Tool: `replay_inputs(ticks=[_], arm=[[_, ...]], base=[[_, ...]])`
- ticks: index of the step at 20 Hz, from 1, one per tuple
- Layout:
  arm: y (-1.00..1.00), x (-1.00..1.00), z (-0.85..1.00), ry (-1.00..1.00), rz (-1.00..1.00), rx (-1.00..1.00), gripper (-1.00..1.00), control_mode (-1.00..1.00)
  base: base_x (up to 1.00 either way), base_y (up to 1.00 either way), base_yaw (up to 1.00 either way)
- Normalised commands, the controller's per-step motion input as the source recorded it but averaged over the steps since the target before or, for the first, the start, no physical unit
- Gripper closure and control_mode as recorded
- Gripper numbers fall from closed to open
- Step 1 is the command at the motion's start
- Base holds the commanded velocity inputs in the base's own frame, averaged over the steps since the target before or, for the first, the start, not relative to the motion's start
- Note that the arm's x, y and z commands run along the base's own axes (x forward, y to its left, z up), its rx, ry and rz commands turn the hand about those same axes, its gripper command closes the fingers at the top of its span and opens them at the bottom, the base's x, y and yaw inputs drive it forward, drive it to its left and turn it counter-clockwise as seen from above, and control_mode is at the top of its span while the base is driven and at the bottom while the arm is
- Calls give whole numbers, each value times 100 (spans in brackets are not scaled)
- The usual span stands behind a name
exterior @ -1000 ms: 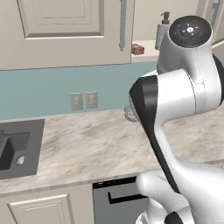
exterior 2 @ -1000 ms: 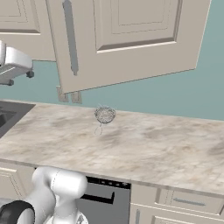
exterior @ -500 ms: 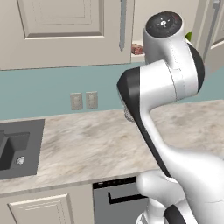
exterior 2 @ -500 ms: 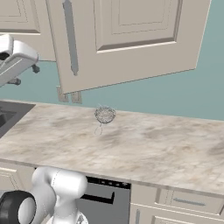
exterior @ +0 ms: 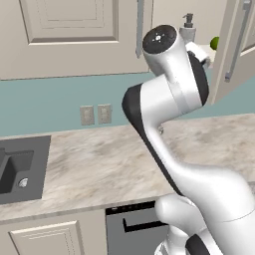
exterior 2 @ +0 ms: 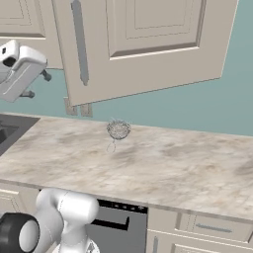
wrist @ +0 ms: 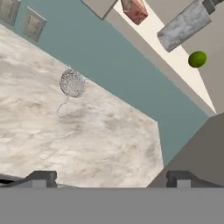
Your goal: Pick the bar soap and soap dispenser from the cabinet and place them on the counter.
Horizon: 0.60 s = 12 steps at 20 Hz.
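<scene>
We see the hand (wrist: 109,177) spread wide, holding nothing, above the marbled worktop (wrist: 87,140). Wire-mesh ball (wrist: 72,83) rests on it at 10 o'clock. Beyond, on the cabinet (wrist: 144,37) shelf at 12 to 1 o'clock: bar soap (wrist: 134,9), soap dispenser (wrist: 186,24), lime (wrist: 197,59), all apart.

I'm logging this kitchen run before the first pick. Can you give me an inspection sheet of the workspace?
Surface: marbled counter, dark sink at one end.
Job's things: bar soap and soap dispenser on the shelf of the open cabinet, none on the counter.
Clutter: lime beside the dispenser; wire-mesh ball on the counter.
Grippers: hand open, holding nothing, raised above the counter.
Cables: nothing seen.
Surroundings: teal wall, two outlets, lower cabinets.
</scene>
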Motion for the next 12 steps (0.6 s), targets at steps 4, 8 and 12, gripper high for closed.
replay_inputs(ticks=[4,8,12], arm=[[-18,36,-1,4,-6,-16,-100,-100],[-16,26,0,4,0,-13,-100,-100],[-20,26,1,3,0,-13,-100,-100]], base=[[0,0,0],[0,0,0],[0,0,0]])
